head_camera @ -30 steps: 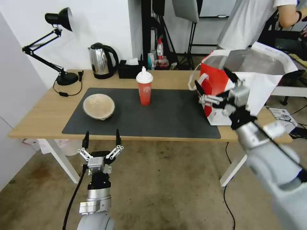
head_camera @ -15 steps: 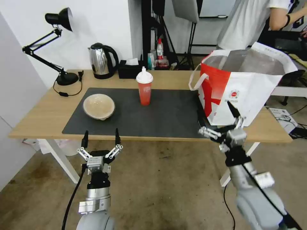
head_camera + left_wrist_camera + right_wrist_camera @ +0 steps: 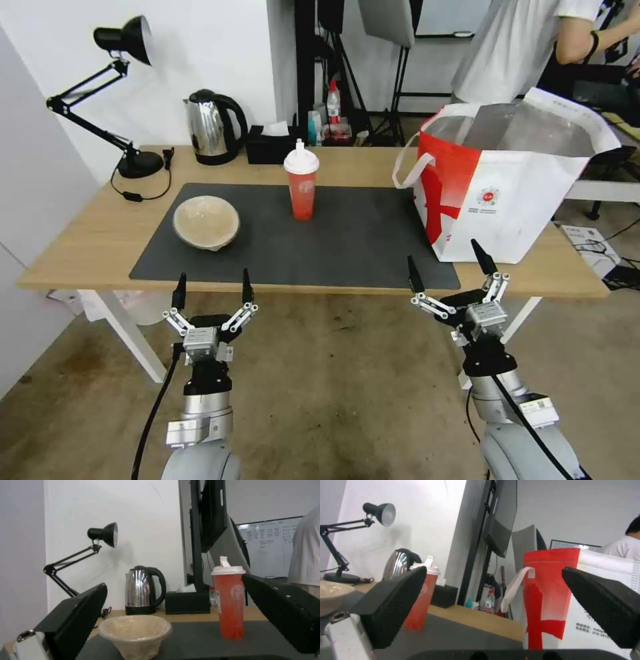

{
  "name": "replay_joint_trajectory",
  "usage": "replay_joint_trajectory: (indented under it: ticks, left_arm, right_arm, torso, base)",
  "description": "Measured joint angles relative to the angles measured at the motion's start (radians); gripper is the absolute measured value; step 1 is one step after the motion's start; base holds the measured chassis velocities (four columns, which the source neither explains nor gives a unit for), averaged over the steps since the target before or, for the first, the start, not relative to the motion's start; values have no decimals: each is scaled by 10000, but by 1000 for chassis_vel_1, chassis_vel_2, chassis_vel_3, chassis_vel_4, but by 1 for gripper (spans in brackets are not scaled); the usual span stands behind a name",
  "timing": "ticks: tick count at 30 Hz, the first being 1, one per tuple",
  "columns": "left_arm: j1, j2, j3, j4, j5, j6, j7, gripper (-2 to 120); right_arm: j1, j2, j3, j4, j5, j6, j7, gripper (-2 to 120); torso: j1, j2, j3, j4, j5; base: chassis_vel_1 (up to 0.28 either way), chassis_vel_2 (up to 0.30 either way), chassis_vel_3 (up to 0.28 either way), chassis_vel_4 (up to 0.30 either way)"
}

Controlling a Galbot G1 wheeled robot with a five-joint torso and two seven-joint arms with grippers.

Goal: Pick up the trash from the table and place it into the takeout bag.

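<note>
A beige pulp bowl [image 3: 206, 222] [image 3: 135, 633] [image 3: 331, 592] sits on the left of the dark mat on the table [image 3: 87, 233]. A red cup with a white domed lid [image 3: 301, 181] [image 3: 230, 600] [image 3: 421, 597] stands upright mid-mat. The takeout bag [image 3: 513, 180] [image 3: 583, 600], white with a red side panel and foil lining, stands open at the table's right end. My left gripper [image 3: 212, 287] hangs open in front of the table's near edge, below the bowl. My right gripper [image 3: 449, 263] is open too, by the near edge below the bag. The bowl of crayfish shells is out of view.
A steel kettle [image 3: 212, 127] [image 3: 141, 593], a black tissue box [image 3: 270, 148] [image 3: 188, 602] and a black desk lamp [image 3: 113, 100] [image 3: 83, 555] stand along the table's far edge. Tripod stands and a person fill the room behind. Bare floor lies under my arms.
My right arm has dropped from in front of the bag's red side to in front of the table's near edge, gripper still open. The left arm has stayed put.
</note>
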Motion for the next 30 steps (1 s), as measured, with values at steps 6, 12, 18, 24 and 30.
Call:
replay_joint_trajectory:
  ticks: [6, 12, 18, 24, 30]
  left_arm:
    - [-12, -4, -10, 19, 4, 5, 1, 100]
    - [-19, -1, -35, 25, 5, 9, 1, 100]
    - [21, 46, -76, 25, 4, 11, 1, 100]
    - [26, 41, -59, 23, 3, 17, 1, 100]
    - [12, 29, -41, 21, 4, 28, 3, 100]
  right_arm:
    - [18, 43, -72, -70, -21, -2, -15, 100]
    - [108, 22, -258, -131, -3, -84, -24, 100]
    - [303, -232, -525, -159, 79, -291, -41, 100]
    - [475, -305, -739, -111, 113, -539, -50, 100]
    - [781, -414, -1046, -87, 246, -928, -68, 100]
  torso:
    - [0, 0, 0, 0, 0]
    - [0, 0, 0, -1, 0]
    - [0, -1, 0, 0, -1]
    - [0, 0, 0, 0, 0]
    - [0, 0, 0, -1, 0]
  base:
    - [0, 0, 0, 0]
    - [0, 0, 0, 0]
    - [0, 0, 0, 0]
    - [0, 0, 0, 0]
    - [0, 0, 0, 0]
